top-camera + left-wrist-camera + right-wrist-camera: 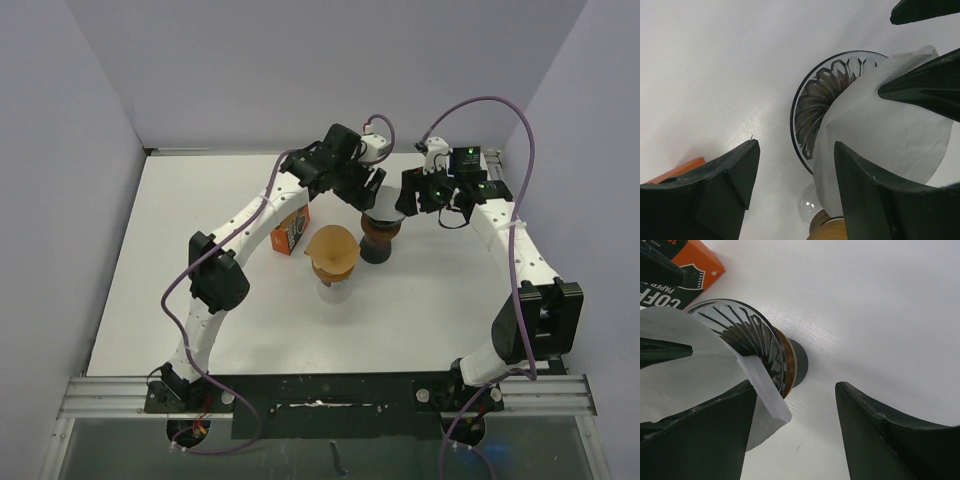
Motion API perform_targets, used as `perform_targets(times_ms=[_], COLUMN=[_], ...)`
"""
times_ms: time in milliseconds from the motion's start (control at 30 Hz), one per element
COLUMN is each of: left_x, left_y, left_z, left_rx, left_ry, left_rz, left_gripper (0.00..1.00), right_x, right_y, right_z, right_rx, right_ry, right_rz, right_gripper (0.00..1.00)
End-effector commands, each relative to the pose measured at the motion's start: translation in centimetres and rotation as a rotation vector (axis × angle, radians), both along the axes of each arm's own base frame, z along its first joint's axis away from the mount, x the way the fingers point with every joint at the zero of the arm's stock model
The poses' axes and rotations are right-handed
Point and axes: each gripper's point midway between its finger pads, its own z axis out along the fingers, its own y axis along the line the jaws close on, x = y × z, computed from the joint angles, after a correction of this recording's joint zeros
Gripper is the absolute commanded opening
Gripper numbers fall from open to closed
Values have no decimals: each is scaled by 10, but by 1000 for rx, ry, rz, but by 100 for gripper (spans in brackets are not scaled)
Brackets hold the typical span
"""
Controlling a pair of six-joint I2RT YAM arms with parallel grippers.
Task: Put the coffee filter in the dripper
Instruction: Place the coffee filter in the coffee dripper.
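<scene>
Jaws on both arms stand spread, neither pinching anything. White paper filter [880,130] sits half over the ribbed glass dripper [820,95]. It's tilted, w/ one folded edge hanging past the rim, so not seated yet. Left arm's finger [880,200] & right arm's finger [690,440] sit right by the paper, maybe touching, prob. to steady it from both sides and keep the cone open.

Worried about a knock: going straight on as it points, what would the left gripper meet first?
The left gripper would probably meet the dripper, at its rim; the filter lies close beside that line. Depth is unclear.
</scene>
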Motion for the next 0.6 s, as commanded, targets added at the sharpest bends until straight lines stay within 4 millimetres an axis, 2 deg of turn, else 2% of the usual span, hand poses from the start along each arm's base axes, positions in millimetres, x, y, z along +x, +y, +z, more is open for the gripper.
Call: perform_targets(times_ms=[0, 567], left_x=[13, 19], left_y=[-12, -14], left_z=[20, -2], left_rx=[-78, -55], left_ry=[-47, -23], left_rz=[5, 18], left_gripper=[61, 61], right_x=[11, 12], right_y=[3, -1], right_z=[12, -4], right_rx=[-7, -43], right_ry=[-64, -44], right_rz=[-6, -19], right_gripper=[64, 65])
